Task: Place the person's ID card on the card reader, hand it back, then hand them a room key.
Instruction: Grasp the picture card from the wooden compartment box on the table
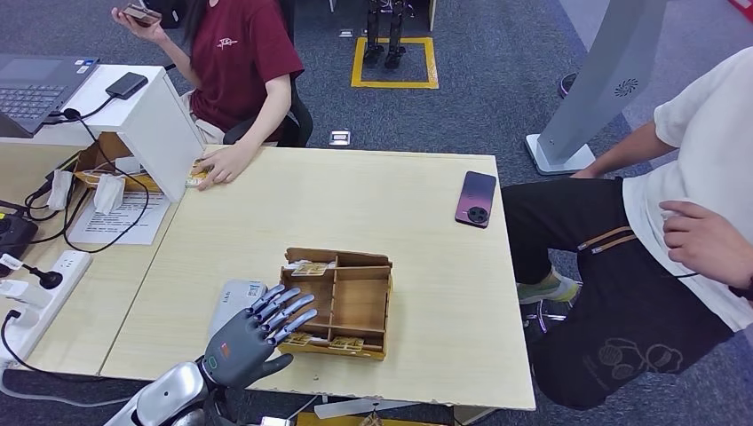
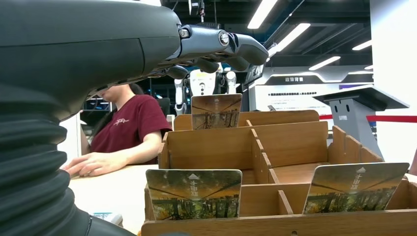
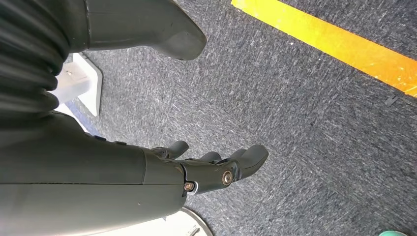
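My left hand [image 1: 257, 333] hovers over the near left of the table, fingers spread and holding nothing, its fingertips at the left side of a wooden divided box [image 1: 359, 306]. Room key cards [image 2: 193, 193] with a green and orange print stand in the box's slots; another card [image 2: 355, 188] stands in the neighbouring slot and a third card [image 2: 216, 111] at the far wall. A grey card reader [image 1: 233, 304] lies flat under my left hand. My right hand [image 3: 216, 169] hangs over grey carpet, fingers loosely apart and empty. The ID card cannot be made out.
A person in a red shirt [image 1: 241, 62] sits across the table, one hand resting on it, the other holding a phone. Another person [image 1: 684, 231] sits at the right. A dark phone [image 1: 476, 199] lies at the table's right edge. Laptop, cables and power strip [image 1: 35, 293] crowd the left desk.
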`<state>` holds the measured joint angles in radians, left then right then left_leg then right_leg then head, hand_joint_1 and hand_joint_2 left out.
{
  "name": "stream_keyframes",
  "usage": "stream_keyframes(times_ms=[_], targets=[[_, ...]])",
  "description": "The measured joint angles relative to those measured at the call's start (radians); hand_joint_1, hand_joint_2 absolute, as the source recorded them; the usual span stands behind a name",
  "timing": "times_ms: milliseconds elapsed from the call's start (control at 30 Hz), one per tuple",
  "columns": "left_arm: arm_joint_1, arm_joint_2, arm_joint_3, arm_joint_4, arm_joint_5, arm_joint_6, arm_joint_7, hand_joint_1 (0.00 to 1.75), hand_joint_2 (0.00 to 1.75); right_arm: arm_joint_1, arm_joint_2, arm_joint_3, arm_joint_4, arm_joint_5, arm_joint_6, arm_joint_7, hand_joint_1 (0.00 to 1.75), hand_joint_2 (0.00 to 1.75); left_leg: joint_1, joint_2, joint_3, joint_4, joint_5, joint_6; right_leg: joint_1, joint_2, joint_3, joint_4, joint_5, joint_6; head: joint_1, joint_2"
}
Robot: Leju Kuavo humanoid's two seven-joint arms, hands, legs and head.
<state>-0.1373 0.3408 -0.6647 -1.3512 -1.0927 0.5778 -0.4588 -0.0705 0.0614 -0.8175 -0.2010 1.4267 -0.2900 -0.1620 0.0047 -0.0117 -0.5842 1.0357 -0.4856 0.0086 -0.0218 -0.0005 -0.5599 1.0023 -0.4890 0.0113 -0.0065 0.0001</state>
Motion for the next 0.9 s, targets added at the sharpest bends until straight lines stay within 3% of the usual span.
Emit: stream_keyframes(times_ms=[900], targets=[[-0.018, 0.001, -0.010, 0.033, -0.021, -0.023, 0.019, 0.00, 1.75, -0.010, -0.002, 0.000, 0.000, 0.006, -0.003, -0.018, 0.00, 1.75, 0.000, 0.000, 0.000, 0.000, 0.000, 0.000, 0.000, 0.000, 0.000, 0.000, 0.000, 0.000, 0.000, 0.000]])
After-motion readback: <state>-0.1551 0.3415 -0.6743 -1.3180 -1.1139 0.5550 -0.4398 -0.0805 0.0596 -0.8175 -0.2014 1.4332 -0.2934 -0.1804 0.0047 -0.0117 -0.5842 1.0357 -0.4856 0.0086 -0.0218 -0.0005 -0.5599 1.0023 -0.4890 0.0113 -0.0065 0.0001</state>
